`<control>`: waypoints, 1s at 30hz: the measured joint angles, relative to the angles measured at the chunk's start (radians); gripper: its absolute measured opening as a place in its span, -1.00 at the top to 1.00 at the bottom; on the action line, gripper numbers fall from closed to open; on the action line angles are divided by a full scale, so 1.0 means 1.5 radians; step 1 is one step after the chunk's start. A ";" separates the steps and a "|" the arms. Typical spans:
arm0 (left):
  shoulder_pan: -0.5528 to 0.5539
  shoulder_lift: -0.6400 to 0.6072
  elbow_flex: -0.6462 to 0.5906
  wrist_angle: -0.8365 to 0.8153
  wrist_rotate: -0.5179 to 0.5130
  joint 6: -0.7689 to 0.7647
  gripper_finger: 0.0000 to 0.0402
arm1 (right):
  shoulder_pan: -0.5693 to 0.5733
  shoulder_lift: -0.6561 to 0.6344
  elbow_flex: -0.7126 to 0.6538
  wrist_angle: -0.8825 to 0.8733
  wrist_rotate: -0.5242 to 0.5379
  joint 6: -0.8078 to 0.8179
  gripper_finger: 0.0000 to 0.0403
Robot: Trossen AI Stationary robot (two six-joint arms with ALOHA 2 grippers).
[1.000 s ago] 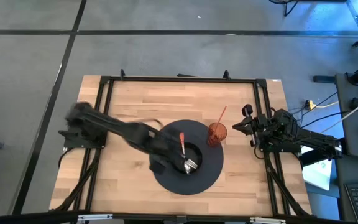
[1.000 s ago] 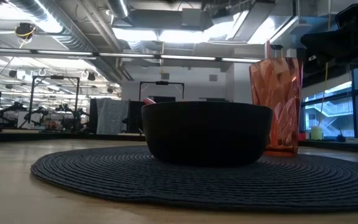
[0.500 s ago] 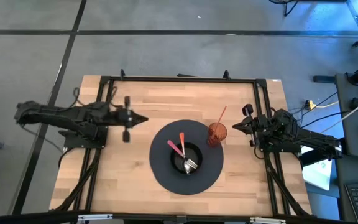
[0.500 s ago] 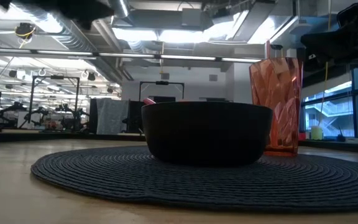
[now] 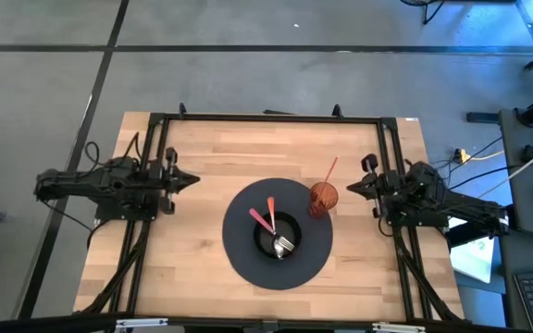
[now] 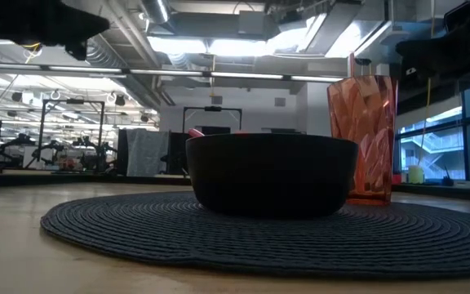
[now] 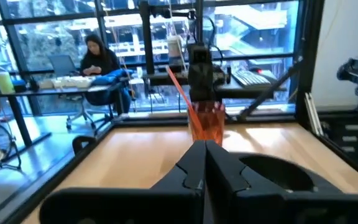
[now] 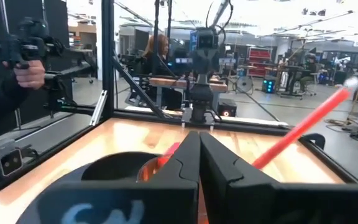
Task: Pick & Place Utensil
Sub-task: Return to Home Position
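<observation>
A black bowl [image 5: 278, 237] [image 6: 272, 175] stands on a round dark woven mat [image 5: 248, 264] [image 6: 137, 229]. One pink-handled and one orange-handled utensil lie in it, metal heads [image 5: 283, 245] down inside and handles leaning on the far rim. An orange tumbler [image 5: 322, 197] [image 6: 362, 139] [image 7: 207, 123] stands on the mat to the right of the bowl, with a red stick [image 5: 329, 171] [image 8: 303, 127] slanting out of it. My left gripper [image 5: 195, 180] [image 7: 205, 149] hovers shut near the table's left side. My right gripper [image 5: 344, 189] [image 8: 199, 140] waits shut just right of the tumbler.
A black frame [image 5: 266, 117] runs around the wooden table [image 5: 202, 148]. Bare wood lies left of the mat and along the near edge. People show in the room beyond the table: one seated at a desk [image 7: 101, 53], and a hand with a device [image 8: 27, 68].
My left arm has pulled back from over the bowl toward the table's left edge. Where it stood over the bowl, the pink-handled utensil now shows beside the orange-handled one. The right arm, the bowl and the tumbler have kept still.
</observation>
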 joint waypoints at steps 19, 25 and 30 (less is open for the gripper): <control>-0.045 -0.098 -0.072 -0.041 -0.096 0.036 0.99 | 0.000 0.000 -0.012 -0.002 -0.011 0.032 1.00; -0.045 -0.098 -0.119 0.010 -0.158 0.041 0.99 | 0.000 0.000 -0.012 0.002 0.089 0.033 1.00; -0.045 -0.095 -0.153 0.061 -0.144 0.046 1.00 | 0.003 0.002 -0.012 0.001 0.082 0.024 1.00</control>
